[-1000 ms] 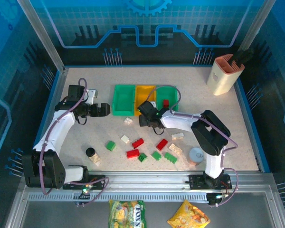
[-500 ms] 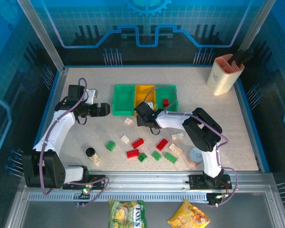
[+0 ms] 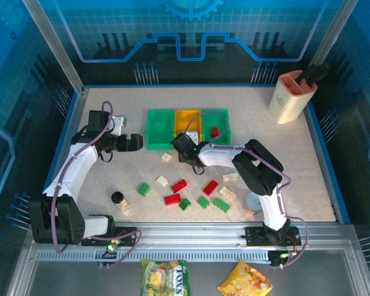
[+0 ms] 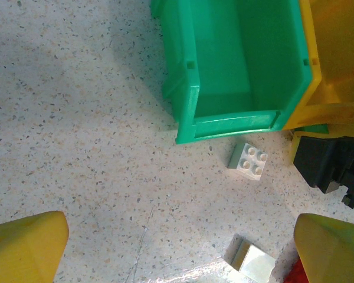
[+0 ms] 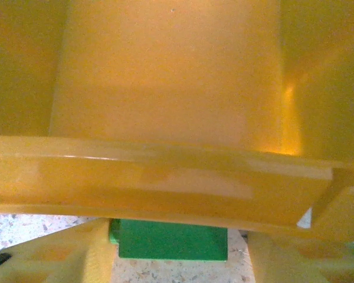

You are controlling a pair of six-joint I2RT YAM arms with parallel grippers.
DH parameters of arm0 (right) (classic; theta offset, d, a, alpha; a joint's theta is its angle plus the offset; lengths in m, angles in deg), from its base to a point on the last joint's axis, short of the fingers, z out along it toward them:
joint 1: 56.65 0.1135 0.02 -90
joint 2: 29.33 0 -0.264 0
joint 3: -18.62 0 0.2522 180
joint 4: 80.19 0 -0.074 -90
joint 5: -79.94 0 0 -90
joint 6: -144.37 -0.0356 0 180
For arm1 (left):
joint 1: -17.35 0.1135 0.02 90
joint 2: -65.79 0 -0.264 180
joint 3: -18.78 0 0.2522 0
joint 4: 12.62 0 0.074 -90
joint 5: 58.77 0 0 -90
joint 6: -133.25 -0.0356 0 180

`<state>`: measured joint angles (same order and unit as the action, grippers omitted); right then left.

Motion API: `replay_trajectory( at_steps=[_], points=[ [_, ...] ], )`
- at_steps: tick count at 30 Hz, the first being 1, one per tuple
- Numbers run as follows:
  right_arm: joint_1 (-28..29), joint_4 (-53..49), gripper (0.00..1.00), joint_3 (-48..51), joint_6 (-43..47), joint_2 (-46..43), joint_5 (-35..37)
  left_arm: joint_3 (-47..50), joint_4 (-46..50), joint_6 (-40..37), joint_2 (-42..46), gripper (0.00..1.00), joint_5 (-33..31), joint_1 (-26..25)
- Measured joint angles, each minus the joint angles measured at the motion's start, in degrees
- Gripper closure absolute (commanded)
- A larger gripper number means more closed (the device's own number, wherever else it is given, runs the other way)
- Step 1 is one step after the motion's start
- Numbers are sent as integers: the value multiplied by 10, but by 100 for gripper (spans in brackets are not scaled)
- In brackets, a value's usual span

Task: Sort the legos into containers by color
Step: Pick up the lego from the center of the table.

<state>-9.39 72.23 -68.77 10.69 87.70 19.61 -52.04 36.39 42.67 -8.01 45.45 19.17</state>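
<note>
Right gripper (image 3: 185,148) sits at the 6 o'clock lip of the orange-yellow bin (image 3: 189,119), nose right up against its wall. On the wrist camera the fingers (image 5: 59,254) stand partly apart with a green brick (image 5: 172,239) between them. It is close against the left finger, with a sliver of gap at the right one, so I can't tell whether it is truly clamped. The brick is a flat, plain green block, low under the bin's rim.

Left gripper (image 3: 134,143) hangs at 9 o'clock of the left green bin (image 3: 160,131), jaws spread wide, nothing in them. Its own camera sees a white four-stud brick (image 4: 248,161) on the table just off that bin's near corner, and a second cream one (image 4: 251,262) nearer the lens.

The right green bin (image 3: 222,117) has one red brick (image 3: 215,132) inside. The other legos (image 3: 191,194) lie scattered toward 6 o'clock of the bins, a mix of red, green and cream.
</note>
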Motion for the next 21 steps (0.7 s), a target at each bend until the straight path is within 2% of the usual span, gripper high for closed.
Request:
replay_trajectory(
  at_steps=[9, 21],
  points=[
    [0, 4, 51, 0, -3, 1, 4, 0, 0, 0, 0, 1, 0, 0],
    [11, 0, 53, 38, -2, -33, -3, 0, 0, 0, 0, 1, 0, 0]
  ],
)
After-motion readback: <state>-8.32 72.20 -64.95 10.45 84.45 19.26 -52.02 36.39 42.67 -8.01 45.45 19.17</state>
